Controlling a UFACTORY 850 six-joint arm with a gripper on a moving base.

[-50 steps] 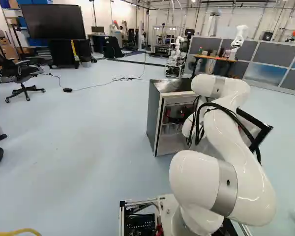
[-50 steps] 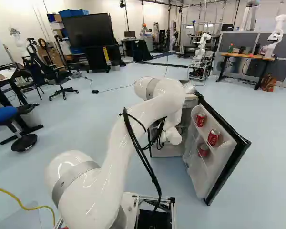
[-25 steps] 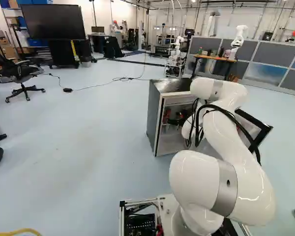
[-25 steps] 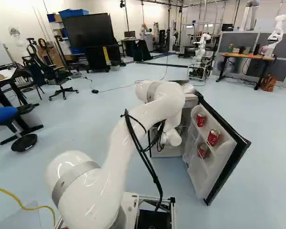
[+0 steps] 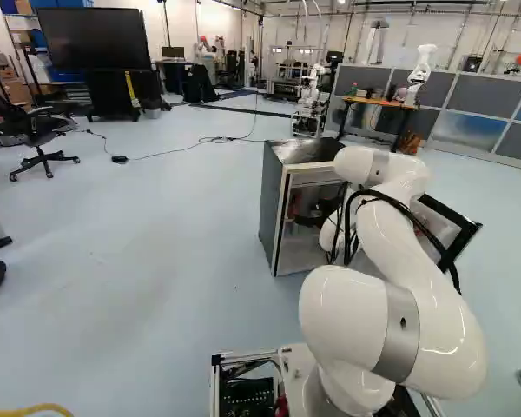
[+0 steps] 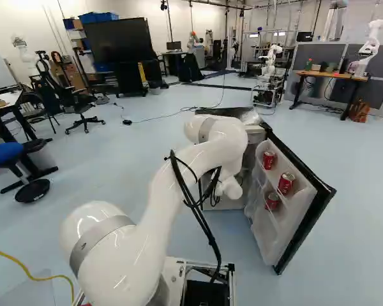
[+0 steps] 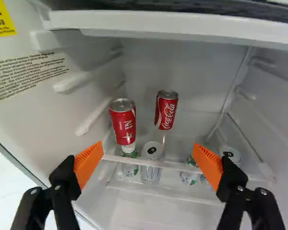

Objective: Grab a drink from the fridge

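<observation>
Spread wide, with nothing between its orange pads (image 7: 88,162), my gripper (image 7: 149,153) faces into the open fridge (image 5: 273,213), which sits right of the middle in the left base view. I hold the fingers apart, I judge, so that a can's round body could pass between them and be pinched from both sides. The door (image 6: 296,220), at the right of the right base view, hangs swung out, which gives my white arm (image 6: 195,162) room to reach round and in; the red cans in its racks (image 6: 286,183) are set off to one side of my reach. Ahead of the fingers, in the wrist view, two drinks stand upright: one red can (image 7: 122,123) near the wall with the printed label (image 7: 31,74), and a second red can (image 7: 166,112) beside it, a little apart. Neither touches me. They seem to rest on the clear shelf (image 7: 170,165), with a silver can (image 7: 150,175) and others lower down. The labelled-wall one looks nearer, yet the second lies closer to my midline, so I would line up on one of them and advance level, minding its neighbour and the shelf edge.
</observation>
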